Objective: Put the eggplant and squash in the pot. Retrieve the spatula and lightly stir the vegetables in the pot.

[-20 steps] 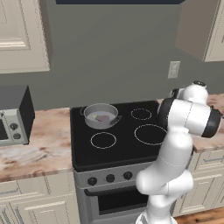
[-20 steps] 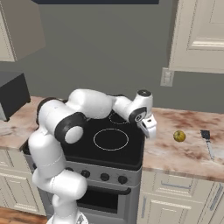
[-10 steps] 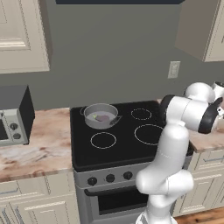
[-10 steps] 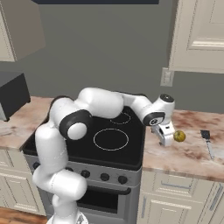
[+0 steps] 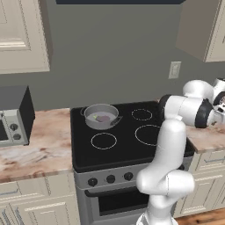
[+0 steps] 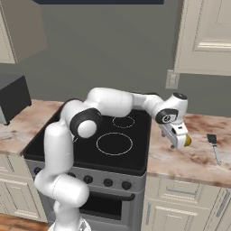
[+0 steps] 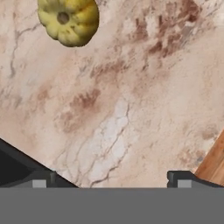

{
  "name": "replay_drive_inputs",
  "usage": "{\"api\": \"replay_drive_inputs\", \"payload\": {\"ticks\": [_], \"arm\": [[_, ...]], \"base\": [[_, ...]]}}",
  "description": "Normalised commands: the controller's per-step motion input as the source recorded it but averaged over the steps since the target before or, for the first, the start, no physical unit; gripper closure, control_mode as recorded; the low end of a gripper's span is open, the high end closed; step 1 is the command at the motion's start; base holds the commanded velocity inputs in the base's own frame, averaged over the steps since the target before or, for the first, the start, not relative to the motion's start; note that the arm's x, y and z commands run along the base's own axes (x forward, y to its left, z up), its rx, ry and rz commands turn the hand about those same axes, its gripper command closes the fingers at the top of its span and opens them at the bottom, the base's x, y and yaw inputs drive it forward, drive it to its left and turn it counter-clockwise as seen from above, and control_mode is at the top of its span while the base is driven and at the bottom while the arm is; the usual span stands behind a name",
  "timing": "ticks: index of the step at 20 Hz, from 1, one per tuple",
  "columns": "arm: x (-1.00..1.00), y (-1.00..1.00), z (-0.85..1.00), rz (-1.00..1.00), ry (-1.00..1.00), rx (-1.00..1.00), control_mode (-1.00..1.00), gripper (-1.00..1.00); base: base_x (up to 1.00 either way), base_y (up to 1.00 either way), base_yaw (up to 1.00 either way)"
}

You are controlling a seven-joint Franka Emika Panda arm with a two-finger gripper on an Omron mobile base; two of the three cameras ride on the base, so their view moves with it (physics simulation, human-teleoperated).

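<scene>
**Reaching for the squash, off-centre**

Hand poised low over the marble counter (image 6: pixel 198 158) right of the stove, gripper (image 6: pixel 179 140) just beside the squash (image 7: pixel 68 20). Fingers (image 7: pixel 35 180) spread wide, pinching nothing. Squash sitting on the counter, well up and to one side in the hand view rather than between the tips. Eggplant (image 5: pixel 103 118) apparently already lying in the pot (image 5: pixel 101 115) on the back-left burner. Spatula (image 6: pixel 213 145) resting on the counter further right, apart from the squash.

Main risk: closing or descending from this offset. Likely to clip the rounded squash with one finger and roll it along the counter, perhaps toward the spatula or the edge. Needs centring over the squash first. Smooth, ribbed, round shape also apt to squirt out of a shallow pinch. Long carry back across the stove to the pot afterwards, so a weak grip could drop it on the burners.
</scene>
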Motion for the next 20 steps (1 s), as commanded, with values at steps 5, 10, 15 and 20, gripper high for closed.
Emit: {"api": "replay_drive_inputs", "payload": {"ticks": [5, 10, 15, 20], "arm": [[0.03, 0.0, -0.15, 0.02, -0.2, 0.0, -1.0, -1.0], [0.32, 0.0, 0.03, 0.1, -0.18, -0.08, -1.0, -1.0], [0.24, -0.11, 0.16, 0.07, -0.03, -0.12, -1.0, -1.0], [0.25, -0.47, -0.01, 0.02, 0.12, -0.12, -1.0, -1.0]], "base": [[0.0, 0.0, 0.0], [0.0, 0.0, 0.0], [0.0, 0.0, 0.0], [0.0, 0.0, 0.0]]}}
